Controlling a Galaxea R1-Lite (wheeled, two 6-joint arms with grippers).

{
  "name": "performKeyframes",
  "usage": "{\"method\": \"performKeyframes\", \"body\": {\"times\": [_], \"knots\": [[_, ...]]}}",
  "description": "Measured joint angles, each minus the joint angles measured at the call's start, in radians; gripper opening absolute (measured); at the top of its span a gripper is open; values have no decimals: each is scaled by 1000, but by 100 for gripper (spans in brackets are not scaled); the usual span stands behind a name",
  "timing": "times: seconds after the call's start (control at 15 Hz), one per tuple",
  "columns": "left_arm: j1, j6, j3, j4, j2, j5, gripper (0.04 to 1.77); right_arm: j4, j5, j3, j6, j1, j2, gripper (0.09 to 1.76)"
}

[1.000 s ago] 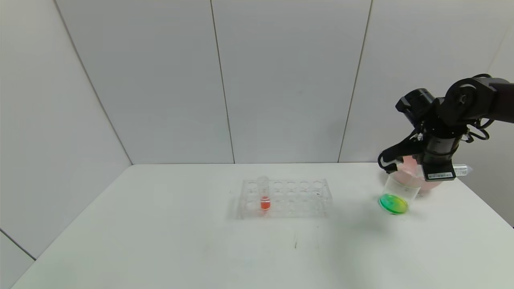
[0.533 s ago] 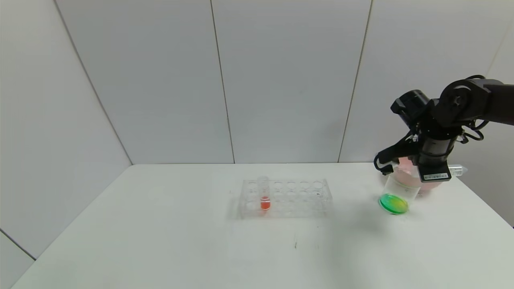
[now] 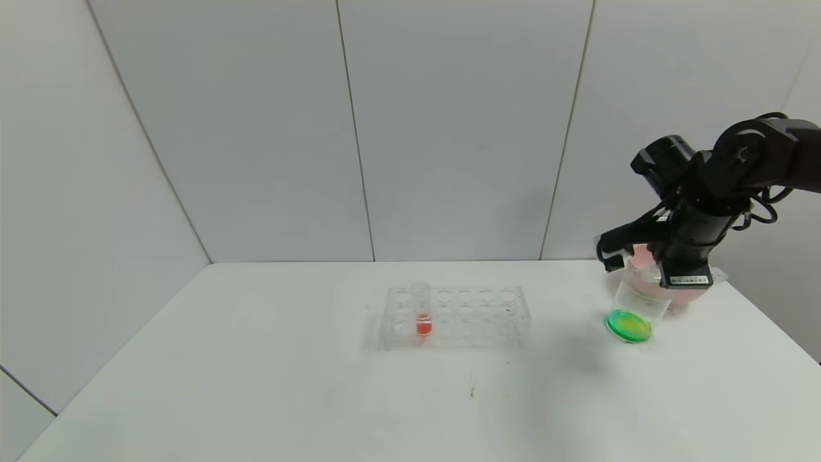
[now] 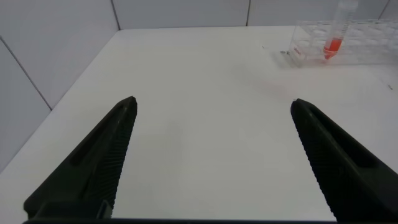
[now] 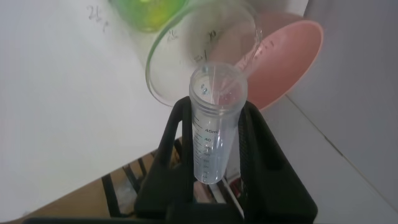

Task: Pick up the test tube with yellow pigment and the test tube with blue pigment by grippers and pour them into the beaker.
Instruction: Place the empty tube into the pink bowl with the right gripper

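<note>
On the left, out of the head camera's sight, the left gripper point(image 4: 211, 162) hangs parked over bare white table point(image 3: 256, 385) with its jaws wide apart; the clear rack point(image 3: 455, 316) at mid-table holds only a red-orange tube point(image 3: 423, 311). On the right, the right gripper point(image 5: 214, 146) is clamped on an emptied clear test tube point(image 5: 214, 124), tipped mouth-first over the beaker point(image 3: 634, 309), which holds green liquid beside a pink bowl point(image 3: 680, 292). Both pigments seem poured, so next likely calls for righting the tube and setting it down without knocking the beaker
</note>
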Motion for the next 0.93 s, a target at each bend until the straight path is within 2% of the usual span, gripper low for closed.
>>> {"method": "performKeyframes", "body": {"times": [0.2, 0.33, 0.4, 0.53, 0.67, 0.93], "knots": [[0, 0, 0, 0, 0, 0, 176, -23, 271, 0, 83, -43, -29, 49], [0, 0, 0, 0, 0, 0, 176, -62, 477, 0, 199, -70, -43, 49], [0, 0, 0, 0, 0, 0, 176, -99, 573, 0, 271, -80, -46, 49], [0, 0, 0, 0, 0, 0, 176, -256, 737, 10, 406, -100, -50, 49], [0, 0, 0, 0, 0, 0, 176, -417, 830, 44, 528, -118, -58, 49], [0, 0, 0, 0, 0, 0, 176, -661, 896, 207, 712, -157, -106, 49]]}}
